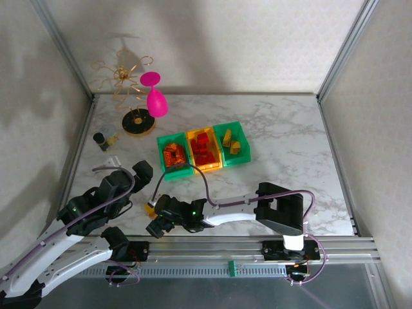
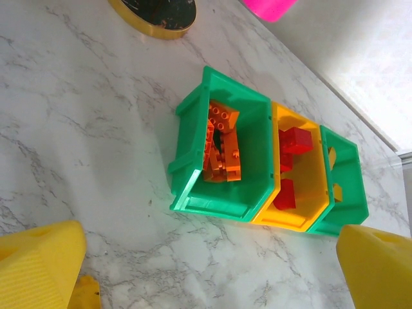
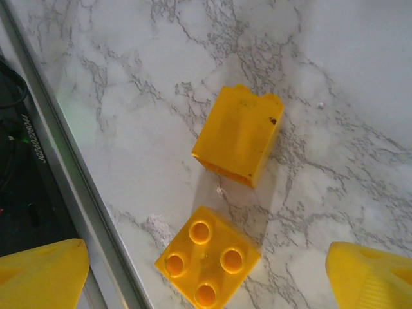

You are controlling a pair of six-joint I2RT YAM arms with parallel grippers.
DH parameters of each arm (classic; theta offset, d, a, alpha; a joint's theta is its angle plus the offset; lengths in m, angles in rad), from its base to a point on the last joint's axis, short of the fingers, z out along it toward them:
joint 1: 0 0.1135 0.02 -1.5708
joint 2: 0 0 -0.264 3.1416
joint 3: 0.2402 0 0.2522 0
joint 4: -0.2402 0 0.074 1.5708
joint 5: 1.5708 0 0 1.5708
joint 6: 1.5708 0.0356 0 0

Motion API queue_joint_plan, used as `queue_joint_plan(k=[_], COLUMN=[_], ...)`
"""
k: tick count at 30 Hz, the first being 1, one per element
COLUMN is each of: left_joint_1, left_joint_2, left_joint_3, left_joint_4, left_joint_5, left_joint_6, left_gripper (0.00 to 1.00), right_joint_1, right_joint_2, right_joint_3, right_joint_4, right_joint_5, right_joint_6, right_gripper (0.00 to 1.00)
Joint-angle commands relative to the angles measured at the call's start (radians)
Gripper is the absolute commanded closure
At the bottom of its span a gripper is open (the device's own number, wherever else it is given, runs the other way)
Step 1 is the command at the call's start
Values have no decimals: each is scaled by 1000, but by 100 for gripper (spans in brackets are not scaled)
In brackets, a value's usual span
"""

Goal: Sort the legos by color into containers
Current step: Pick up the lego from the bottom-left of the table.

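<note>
Three containers stand in a row mid-table. The left green bin (image 1: 161,152) holds orange legos (image 2: 222,145). The yellow-orange bin (image 1: 204,168) holds red legos (image 2: 295,140), and the right green bin (image 1: 244,143) holds yellow ones (image 1: 230,141). Near the table's front edge, my right gripper (image 3: 206,283) stands open over two loose yellow legos. One (image 3: 207,256) lies studs up between its fingertips; the other (image 3: 239,134) lies on its side just beyond. My left gripper (image 2: 206,270) hangs open over bare marble, short of the left green bin (image 2: 212,207), with nothing between its fingers.
A gold wire stand on a black base (image 1: 138,122), a pink glass (image 1: 155,96) and a small jar (image 1: 103,140) occupy the back left. A metal rail (image 3: 71,167) runs along the table's front edge, close beside the studs-up yellow brick.
</note>
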Motion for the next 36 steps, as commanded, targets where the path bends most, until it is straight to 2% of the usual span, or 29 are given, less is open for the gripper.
queue_joint_plan(k=[1,4,12,25,31,36], left_joint_1=[5,5,5,6,5,5], left_joint_2=[-13,-15,-17,-18,-17,1], left_joint_3=[25,19,6,4,13,16], left_joint_4=[-174,-167,-149,-129,-114,-64], left_joint_5=[-89,-88,-77,-63,-55,-36], left_joint_6=[-149,-149,-148,-146,-141,-103], left_gripper=[0,0,0,0,0,0], right_joint_1=[13,13,13,13,-3,-64], right_joint_2=[43,77,81,43,-53,-176], right_joint_3=[56,94,93,96,68,0], right_joint_4=[-41,-88,-149,-155,-192,-219], right_joint_5=[30,66,116,112,151,169], right_joint_6=[11,23,47,74,92,120], right_gripper=[5,7,25,70,74,73])
